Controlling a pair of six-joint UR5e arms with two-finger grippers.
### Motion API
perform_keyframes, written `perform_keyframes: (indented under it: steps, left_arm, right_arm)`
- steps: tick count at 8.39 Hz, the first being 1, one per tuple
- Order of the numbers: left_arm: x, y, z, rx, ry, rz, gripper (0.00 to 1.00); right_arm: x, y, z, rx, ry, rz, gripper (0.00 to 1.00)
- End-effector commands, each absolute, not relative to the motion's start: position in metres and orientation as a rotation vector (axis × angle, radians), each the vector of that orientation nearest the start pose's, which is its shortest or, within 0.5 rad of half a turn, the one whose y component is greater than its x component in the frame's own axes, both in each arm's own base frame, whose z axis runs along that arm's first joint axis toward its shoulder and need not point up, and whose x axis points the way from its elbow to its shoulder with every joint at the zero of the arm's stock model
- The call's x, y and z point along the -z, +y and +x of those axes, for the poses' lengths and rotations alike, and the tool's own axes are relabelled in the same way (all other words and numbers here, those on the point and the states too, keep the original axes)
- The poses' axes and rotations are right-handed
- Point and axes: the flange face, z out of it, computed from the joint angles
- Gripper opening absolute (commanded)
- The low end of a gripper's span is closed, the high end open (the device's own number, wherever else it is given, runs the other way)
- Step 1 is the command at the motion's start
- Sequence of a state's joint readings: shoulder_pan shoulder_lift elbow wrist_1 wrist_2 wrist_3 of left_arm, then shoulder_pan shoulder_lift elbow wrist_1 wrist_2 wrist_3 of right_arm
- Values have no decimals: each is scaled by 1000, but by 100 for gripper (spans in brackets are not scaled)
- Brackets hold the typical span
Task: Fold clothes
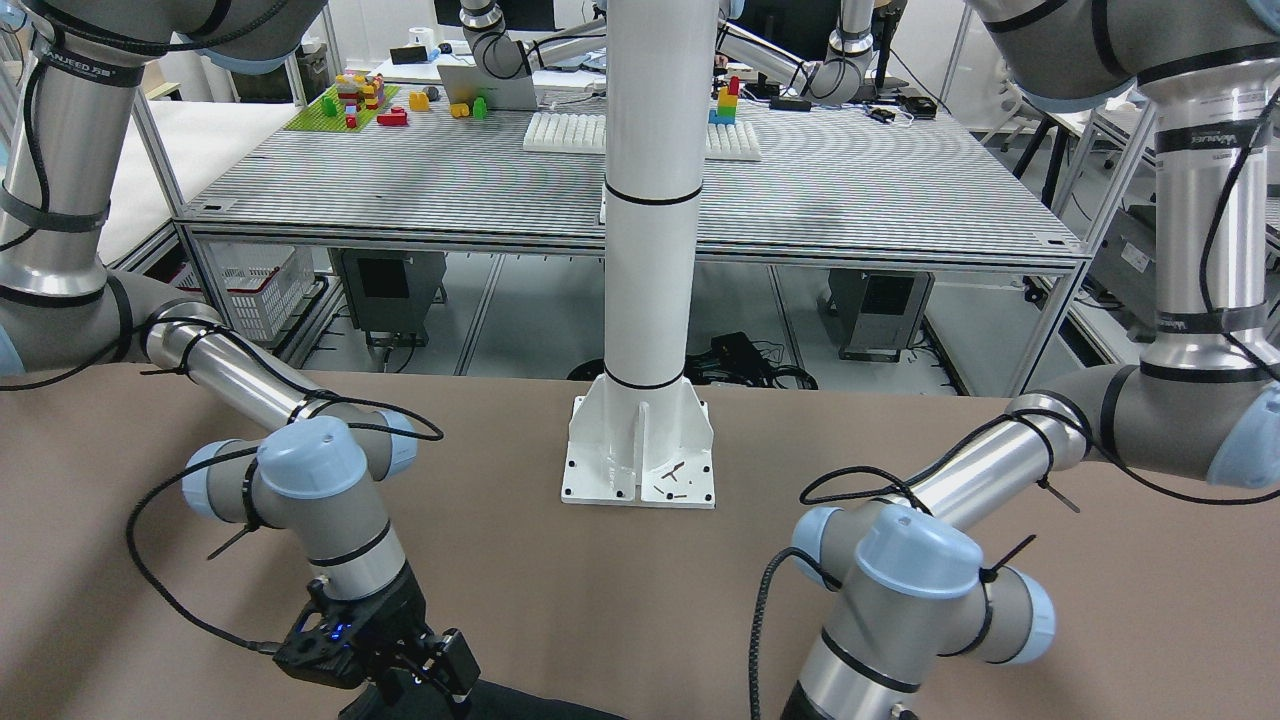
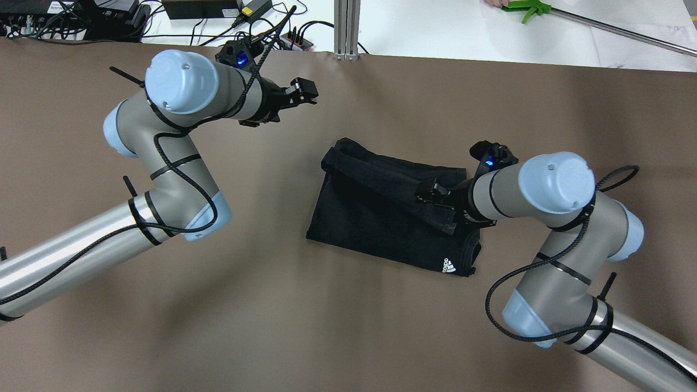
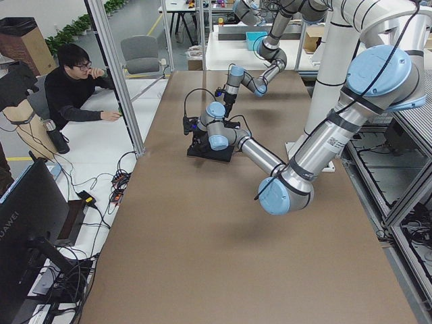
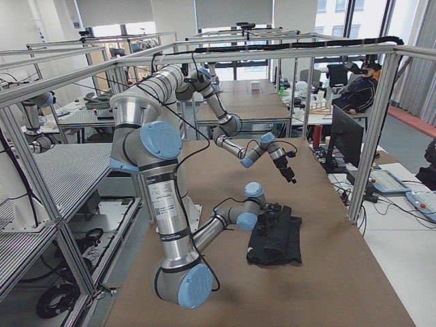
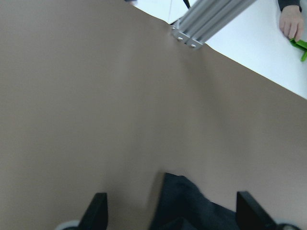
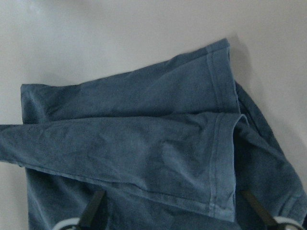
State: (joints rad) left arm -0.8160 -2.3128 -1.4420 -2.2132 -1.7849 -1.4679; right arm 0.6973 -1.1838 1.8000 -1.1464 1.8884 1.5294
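Observation:
The black garment (image 2: 375, 218) lies partly folded in the middle of the brown table, with a stitched hem band folded across its top and a small white logo (image 2: 449, 265) at its near right corner. My right gripper (image 2: 427, 195) hovers over the garment's right part. In the right wrist view its fingers (image 6: 93, 210) stand wide apart over the folded hem (image 6: 220, 158), open and holding nothing. My left gripper (image 2: 306, 91) is raised near the far edge, away from the garment. It is open, and in its wrist view the garment's corner (image 5: 184, 203) shows between the fingers (image 5: 98, 211).
The white pillar's base plate (image 1: 640, 470) stands at the robot's side of the table. An aluminium post (image 2: 347, 27), cables and power strips (image 2: 218, 11) line the far edge. An operator (image 3: 74, 88) sits past that edge, hand (image 5: 290, 21) near a green tool (image 2: 525, 6).

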Motion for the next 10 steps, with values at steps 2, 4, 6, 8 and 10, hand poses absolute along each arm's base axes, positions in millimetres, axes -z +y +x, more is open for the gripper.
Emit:
perform_keyframes:
  steps: [2,4,6,8,10]
  left_arm:
    - [-279,-602,306,278,1108,500,94]
    - [-279,-608,289,282,1115,493,94]
    - [-280,-608,291,273,1111,496,94]
    - [-281,-608,292,274,1109,496,94]
    - [-282,-608,298,272,1106,495,94]
  right_arm:
    - [-285,-454,-466,-300,-937,158,95]
    - [-283,-479,-499,-287,-896,172,95]
    - [-300,-492,-515,-263,-847,192,95]
    - [-316,-513,-520,-252,-786,242,94]
    - [-319,-564,-511,-287,-729,299,94]
